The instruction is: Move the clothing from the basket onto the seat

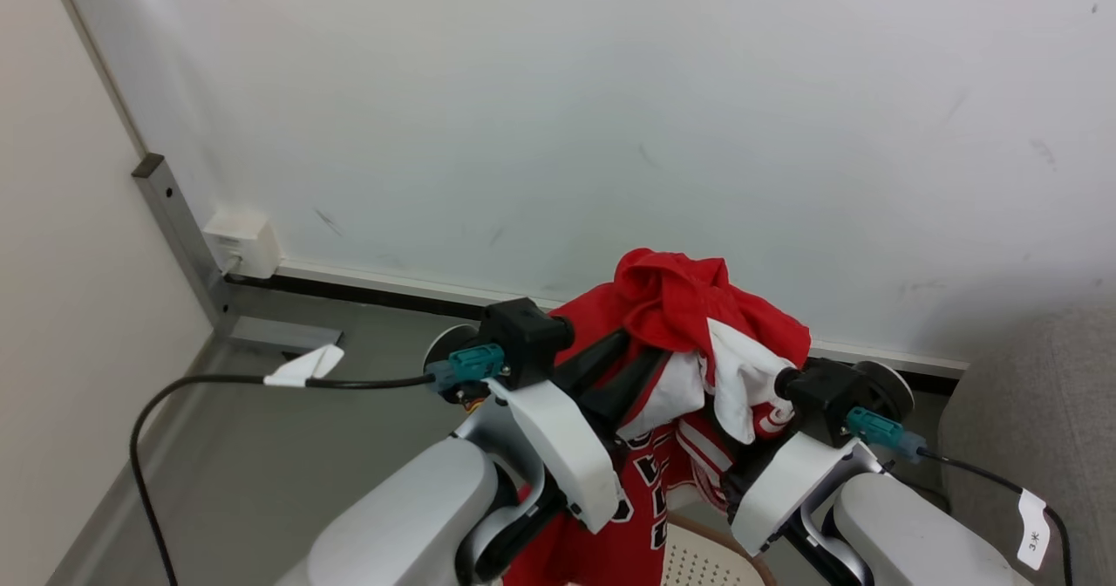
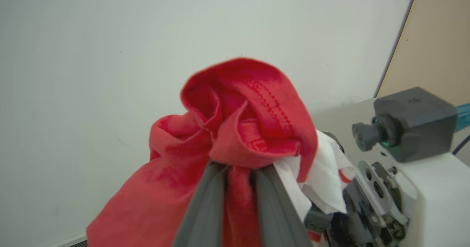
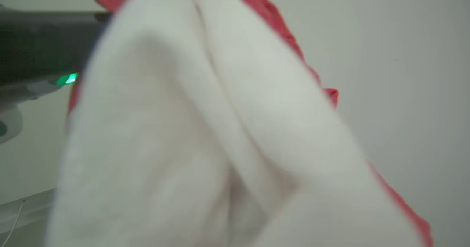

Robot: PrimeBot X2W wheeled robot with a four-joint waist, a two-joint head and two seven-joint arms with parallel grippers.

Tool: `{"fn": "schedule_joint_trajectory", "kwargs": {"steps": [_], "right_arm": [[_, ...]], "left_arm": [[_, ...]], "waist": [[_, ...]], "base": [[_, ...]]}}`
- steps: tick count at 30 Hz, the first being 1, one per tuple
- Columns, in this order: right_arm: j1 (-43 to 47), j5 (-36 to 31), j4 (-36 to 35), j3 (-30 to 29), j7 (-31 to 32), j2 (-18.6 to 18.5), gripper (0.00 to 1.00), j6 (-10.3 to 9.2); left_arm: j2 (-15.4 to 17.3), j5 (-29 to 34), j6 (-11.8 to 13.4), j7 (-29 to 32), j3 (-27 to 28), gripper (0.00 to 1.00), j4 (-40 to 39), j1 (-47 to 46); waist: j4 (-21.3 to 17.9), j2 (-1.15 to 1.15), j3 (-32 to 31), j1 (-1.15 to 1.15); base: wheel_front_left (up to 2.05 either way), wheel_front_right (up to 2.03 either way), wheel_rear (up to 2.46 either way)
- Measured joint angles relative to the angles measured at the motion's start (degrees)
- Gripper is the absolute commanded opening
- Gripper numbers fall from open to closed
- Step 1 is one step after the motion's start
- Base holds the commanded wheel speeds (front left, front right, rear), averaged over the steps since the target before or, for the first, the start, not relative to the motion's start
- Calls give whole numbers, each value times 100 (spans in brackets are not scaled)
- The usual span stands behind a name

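My left gripper (image 2: 238, 168) pinches the jersey (image 1: 671, 307); my right gripper (image 1: 789, 385) is closed under its white lining. The seat (image 1: 1037, 412) lies at three o'clock, nearest my right.

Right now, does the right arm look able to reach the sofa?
Probably yes: the sofa sits close beside the right arm, only its cable between them. But the jersey draped over it is clamped in the left claw, so both arms would have to swing over together.

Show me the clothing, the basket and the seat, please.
clothing (image 1: 671, 307): head view, bunched red top.
basket (image 1: 708, 562): head view, perforated white wall.
seat (image 1: 1037, 420): head view, grey upholstery.
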Motion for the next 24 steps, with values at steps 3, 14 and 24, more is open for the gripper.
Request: {"fn": "schedule_joint_trajectory", "kwargs": {"steps": [3, 14, 24], "right_arm": [[2, -9, -64, -34, 0, -67, 0, 0], [186, -57, -385, -148, 1, -226, 0, 0], [425, -70, -720, -218, 3, -305, 0, 0]], "left_arm": [[27, -15, 33, -36, 37, 0, 13, 2], [136, -63, 103, -83, 80, 0, 124, 64], [187, -151, 160, -90, 57, 0, 148, 207]], "waist": [[-57, 0, 1, 0], [-267, 0, -8, 0], [-318, 0, -60, 0]], "base": [[0, 0, 0], [0, 0, 0], [0, 0, 0]]}}
